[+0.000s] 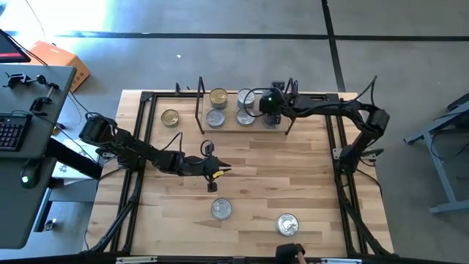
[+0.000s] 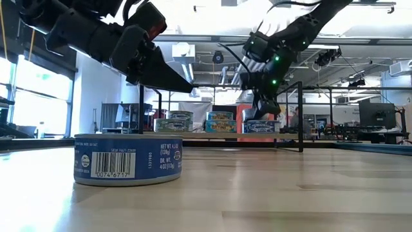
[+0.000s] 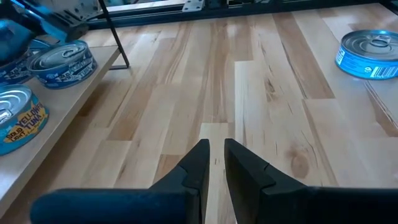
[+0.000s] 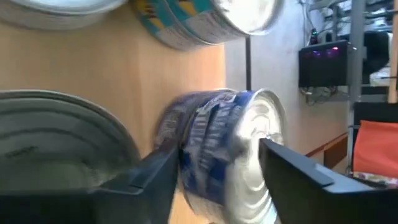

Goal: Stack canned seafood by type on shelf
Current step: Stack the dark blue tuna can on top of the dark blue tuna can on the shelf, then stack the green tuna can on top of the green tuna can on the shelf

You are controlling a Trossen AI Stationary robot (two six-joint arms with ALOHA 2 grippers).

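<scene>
Right gripper (image 1: 271, 117): fingers spread either side of blue-labelled tin (image 4: 217, 155) on shelf (image 1: 231, 126). Left gripper (image 1: 220, 169): fingers nearly together, empty, above tabletop (image 1: 278, 176). Loose tins (image 1: 221, 209) lie near front.

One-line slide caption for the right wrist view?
Right gripper open around a blue-labelled tin on the shelf, other tins beside it.

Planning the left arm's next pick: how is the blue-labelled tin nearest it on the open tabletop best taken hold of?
Grip the blue-labelled tin across its short round side wall, coming straight down from above. It stands upright, lid up, with bare table around it, so the left gripper has room on both sides.
</scene>
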